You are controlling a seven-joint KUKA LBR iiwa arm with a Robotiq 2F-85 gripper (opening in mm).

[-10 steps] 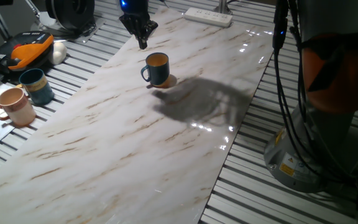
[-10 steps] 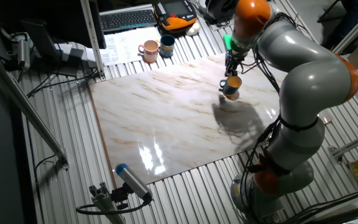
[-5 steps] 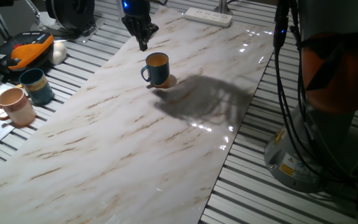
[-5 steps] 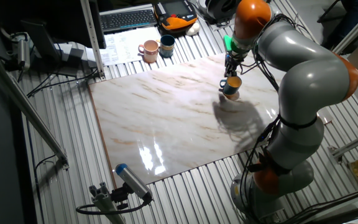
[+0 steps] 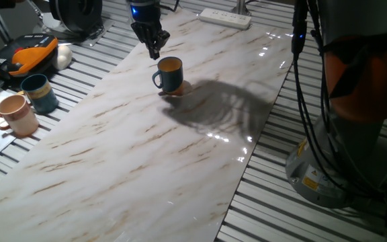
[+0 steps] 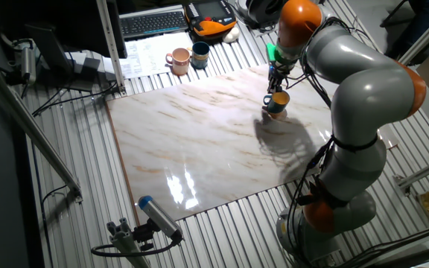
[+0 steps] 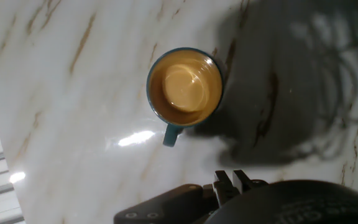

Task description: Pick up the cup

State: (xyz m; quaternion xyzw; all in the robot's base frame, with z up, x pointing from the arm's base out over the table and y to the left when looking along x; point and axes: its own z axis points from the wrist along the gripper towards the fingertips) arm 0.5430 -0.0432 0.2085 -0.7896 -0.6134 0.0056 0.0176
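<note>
Claw (image 5: pixel 155 52) — fingers pressed together — just above the upright cup (image 5: pixel 169 74)

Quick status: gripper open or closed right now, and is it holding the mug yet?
Gripper: fingertips look pinched together, shut, holding nothing. It hangs just above the cup, which stands on the marble table.

Robotics laboratory. Indicators: grey-and-orange industrial robot arm (image 6: pixel 363 97) mounted on the desk, ribbed aluminium-profile desk (image 5: pixel 294 208) carrying a marble-pattern board (image 5: pixel 146 148), black keyboard (image 6: pixel 151 22), white power strip (image 5: pixel 226 17), loose black cabling (image 5: pixel 308 101).
</note>
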